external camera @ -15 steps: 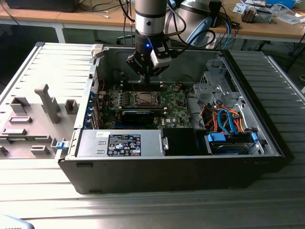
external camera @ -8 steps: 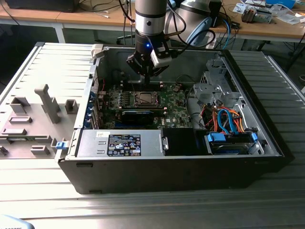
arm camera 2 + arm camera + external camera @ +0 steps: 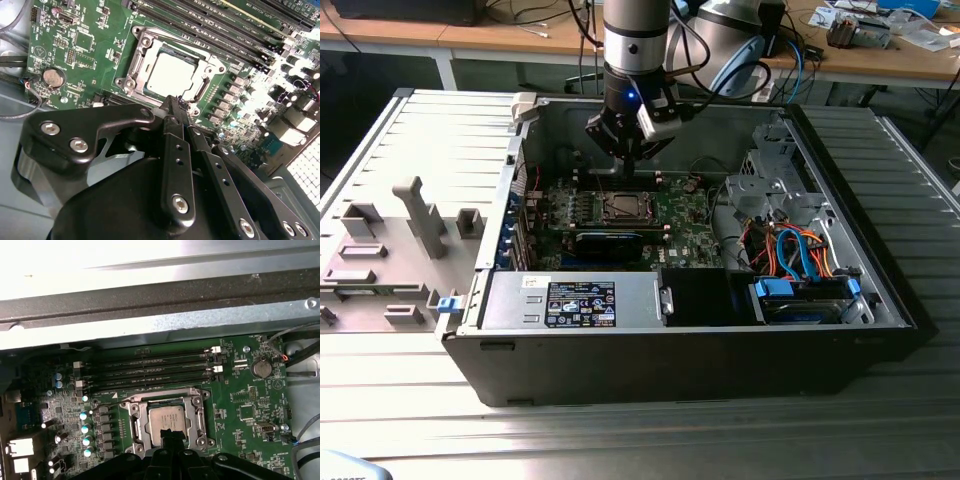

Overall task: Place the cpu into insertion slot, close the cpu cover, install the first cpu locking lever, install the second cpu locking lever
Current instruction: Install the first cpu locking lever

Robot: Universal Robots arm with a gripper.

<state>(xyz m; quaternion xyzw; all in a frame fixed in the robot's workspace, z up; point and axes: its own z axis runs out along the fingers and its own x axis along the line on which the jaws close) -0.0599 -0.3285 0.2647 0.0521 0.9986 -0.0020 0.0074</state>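
Presently the gripper (image 3: 629, 160) hangs inside the open computer case (image 3: 880, 300), directly above the socket on the green motherboard (image 3: 685, 235). In the second wrist view its black fingers (image 3: 176, 145) are drawn together to a narrow tip with nothing between them, the tip (image 3: 176, 102) sitting just at the socket's edge. The cpu (image 3: 170, 75) lies flat in the insertion slot, its dull silver top exposed; in the first wrist view it (image 3: 167, 419) shows again, with the gripper (image 3: 172, 435) overlapping its near edge. The cpu cover (image 3: 145, 42) lies down around the chip as a silvery frame. Whether the locking levers are latched cannot be told. A round coin battery (image 3: 51, 77) sits on the board well apart from the socket. A black label (image 3: 580, 303) on the grey power supply carries small print too fine to read.
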